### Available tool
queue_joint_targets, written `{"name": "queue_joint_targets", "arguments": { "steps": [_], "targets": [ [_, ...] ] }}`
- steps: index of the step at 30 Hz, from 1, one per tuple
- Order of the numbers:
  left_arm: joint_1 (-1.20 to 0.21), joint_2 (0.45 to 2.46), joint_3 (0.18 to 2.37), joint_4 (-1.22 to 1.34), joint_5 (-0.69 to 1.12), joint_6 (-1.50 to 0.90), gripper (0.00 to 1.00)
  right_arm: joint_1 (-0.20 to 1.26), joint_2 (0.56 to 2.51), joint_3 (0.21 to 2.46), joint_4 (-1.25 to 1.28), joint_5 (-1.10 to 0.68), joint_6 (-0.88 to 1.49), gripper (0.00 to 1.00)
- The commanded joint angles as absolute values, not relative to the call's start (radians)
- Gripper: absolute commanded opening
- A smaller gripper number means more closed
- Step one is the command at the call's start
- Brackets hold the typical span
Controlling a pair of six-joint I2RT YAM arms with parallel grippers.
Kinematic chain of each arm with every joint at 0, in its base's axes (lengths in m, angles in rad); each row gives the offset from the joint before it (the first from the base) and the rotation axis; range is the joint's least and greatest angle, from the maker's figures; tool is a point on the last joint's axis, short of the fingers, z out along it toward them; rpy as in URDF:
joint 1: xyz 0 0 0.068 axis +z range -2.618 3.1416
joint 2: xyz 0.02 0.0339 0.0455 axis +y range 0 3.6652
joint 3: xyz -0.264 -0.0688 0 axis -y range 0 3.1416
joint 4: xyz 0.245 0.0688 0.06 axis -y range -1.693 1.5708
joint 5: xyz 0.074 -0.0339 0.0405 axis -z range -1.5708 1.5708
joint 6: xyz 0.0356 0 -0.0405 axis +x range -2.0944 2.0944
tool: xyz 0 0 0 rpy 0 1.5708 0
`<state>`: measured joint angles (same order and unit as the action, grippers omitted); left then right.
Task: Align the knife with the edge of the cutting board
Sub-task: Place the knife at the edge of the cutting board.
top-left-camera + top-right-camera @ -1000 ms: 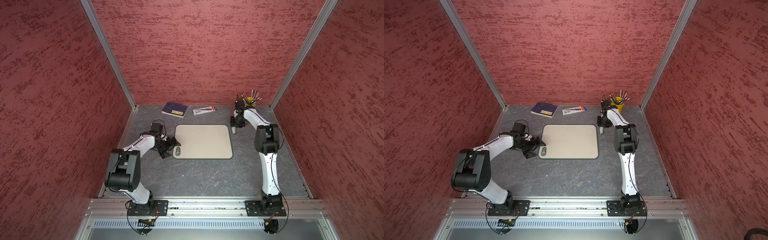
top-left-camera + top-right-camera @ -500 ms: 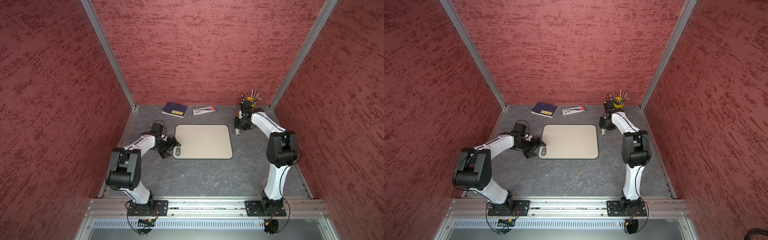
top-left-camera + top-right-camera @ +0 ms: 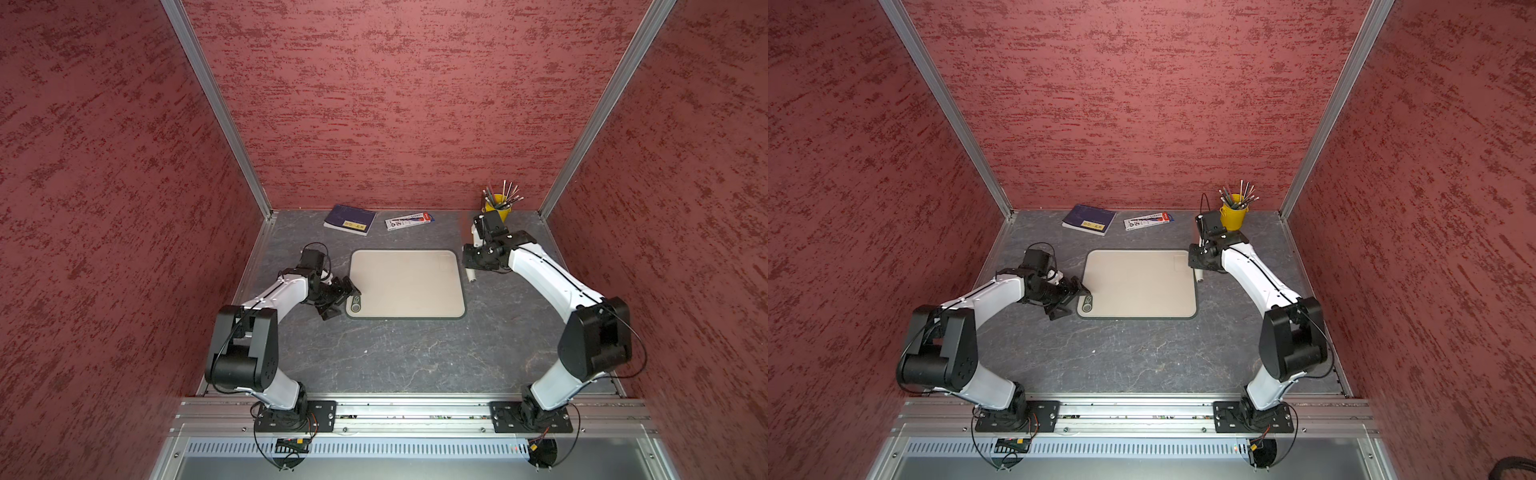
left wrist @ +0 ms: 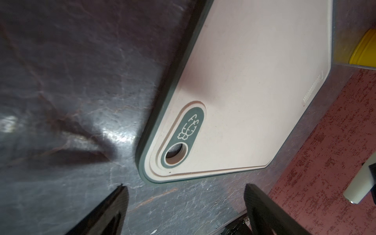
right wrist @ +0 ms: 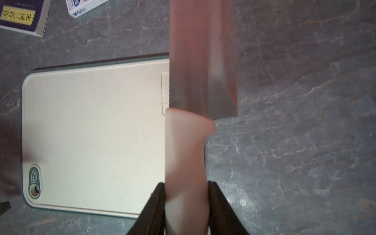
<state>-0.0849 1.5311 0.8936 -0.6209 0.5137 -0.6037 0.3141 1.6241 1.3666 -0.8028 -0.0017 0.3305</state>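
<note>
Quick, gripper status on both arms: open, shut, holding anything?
Left gripper: open, empty, jaws beside the cutting board corner with the hole.
Right gripper: shut on the knife, by its handle.

In the right wrist view the knife (image 5: 193,122) is blurred, close to the lens. Its blade tip and handle butt run off the frame, and it hides one short edge of the board (image 5: 91,132). The book (image 5: 22,16) and packet (image 5: 83,7) are cut off there. In both top views the right gripper (image 3: 473,264) covers all of the knife but the handle end and part of the blade. The left wrist view crops the cup (image 4: 364,50).
</note>
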Motion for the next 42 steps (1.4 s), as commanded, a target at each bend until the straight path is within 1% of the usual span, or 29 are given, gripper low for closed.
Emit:
{"name": "queue_joint_targets", "arguments": {
  "steps": [1, 3, 8, 13, 17, 23, 29, 34, 42],
  "targets": [
    [-0.08, 1.472, 0.875, -0.648, 0.452, -0.582, 0.93, 0.364, 1.542, 1.258, -0.775, 0.062, 0.382, 0.0],
    [-0.078, 1.44, 0.867, -0.682, 0.409, -0.58, 0.93, 0.397, 1.501, 1.197, -0.771, 0.079, 0.402, 0.0],
    [-0.077, 1.372, 0.861, -0.755, 0.362, -0.589, 0.94, 0.456, 1.431, 1.154, -0.836, 0.125, 0.409, 0.0],
    [-0.074, 1.32, 0.869, -0.824, 0.316, -0.59, 0.94, 0.462, 1.346, 1.102, -0.85, 0.148, 0.424, 0.0],
    [-0.071, 1.232, 0.835, -0.846, 0.301, -0.598, 0.95, 0.47, 1.302, 1.066, -0.845, 0.132, 0.422, 0.0],
    [-0.068, 1.157, 0.763, -0.844, 0.3, -0.598, 0.95, 0.474, 1.243, 1.011, -0.822, 0.124, 0.429, 0.0],
    [-0.064, 1.142, 0.749, -0.851, 0.303, -0.622, 0.95, 0.476, 1.218, 0.967, -0.805, 0.146, 0.439, 0.0],
    [-0.064, 1.146, 0.751, -0.853, 0.316, -0.619, 0.95, 0.484, 1.243, 0.957, -0.811, 0.125, 0.475, 0.0],
    [-0.063, 1.157, 0.741, -0.85, 0.31, -0.625, 0.95, 0.553, 1.266, 0.927, -0.811, 0.154, 0.574, 0.0]
  ]
}}
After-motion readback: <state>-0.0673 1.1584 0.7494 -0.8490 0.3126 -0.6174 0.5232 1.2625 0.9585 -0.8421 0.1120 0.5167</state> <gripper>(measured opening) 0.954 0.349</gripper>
